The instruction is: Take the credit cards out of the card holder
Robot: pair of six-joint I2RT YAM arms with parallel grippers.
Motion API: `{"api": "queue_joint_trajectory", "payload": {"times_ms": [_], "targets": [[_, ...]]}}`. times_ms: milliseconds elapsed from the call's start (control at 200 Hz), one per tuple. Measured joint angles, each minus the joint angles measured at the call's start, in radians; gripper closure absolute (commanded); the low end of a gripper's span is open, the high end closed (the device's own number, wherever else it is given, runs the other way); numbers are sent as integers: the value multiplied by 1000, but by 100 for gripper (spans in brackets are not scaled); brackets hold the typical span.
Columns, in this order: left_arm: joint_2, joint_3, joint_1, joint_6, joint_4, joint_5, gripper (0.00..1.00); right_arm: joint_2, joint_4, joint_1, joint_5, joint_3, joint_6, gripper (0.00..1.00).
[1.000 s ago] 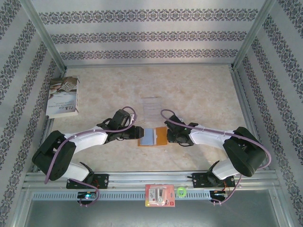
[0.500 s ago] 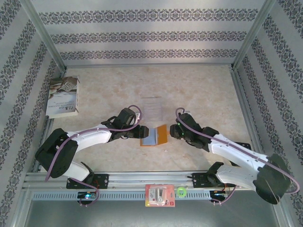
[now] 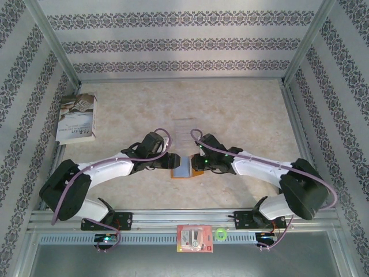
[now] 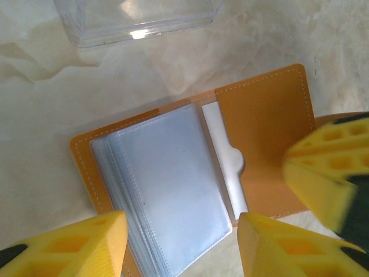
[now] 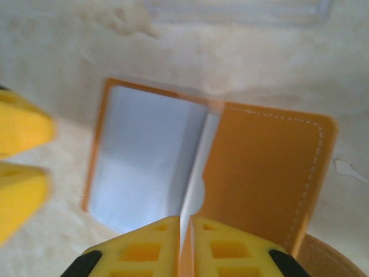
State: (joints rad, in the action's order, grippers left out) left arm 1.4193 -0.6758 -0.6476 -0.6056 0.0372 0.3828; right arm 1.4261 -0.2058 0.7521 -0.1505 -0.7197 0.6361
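Right end effector [image 5: 185, 225] back at card holder [image 5: 265, 167], pinched closed, left end effector [image 4: 181, 234] spread, marbled table [image 3: 242, 109], patterned walls [image 3: 184, 43]

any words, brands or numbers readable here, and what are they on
book: printed lines on the cover, too small and blurred to read
red-and-white packet: some print, too small to read
card holder: no word or logo on the open faces
clear tray: no marking to be seen
Nothing here can be quoted.
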Motion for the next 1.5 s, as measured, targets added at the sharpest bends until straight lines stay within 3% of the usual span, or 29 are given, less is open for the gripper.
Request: {"api": "queue_joint_trajectory", "payload": {"times_ms": [365, 500, 824, 1079, 1179, 1339, 1504], "targets": [[5, 39, 10, -4, -11, 2, 42, 109, 52, -11, 56, 35, 28, 94], [36, 39, 15, -9, -32, 3, 55, 108, 74, -11, 60, 47, 39, 94], [84, 61, 38, -34, -76, -8, 59, 98, 106, -18, 56, 69, 46, 94], [35, 50, 29, -34, -82, -3, 63, 100, 110, -18, 55, 69, 46, 92], [35, 37, 20, -34, -82, -8, 64, 100, 110, -18, 55, 70, 47, 83], [-8, 39, 25, -37, -47, -77, 51, 71, 127, -7, 53, 76, 29, 51], [-150, 62, 50, -41, -8, -166, 40, 1, 56, 32, 98, 64, -13, 41]]}}
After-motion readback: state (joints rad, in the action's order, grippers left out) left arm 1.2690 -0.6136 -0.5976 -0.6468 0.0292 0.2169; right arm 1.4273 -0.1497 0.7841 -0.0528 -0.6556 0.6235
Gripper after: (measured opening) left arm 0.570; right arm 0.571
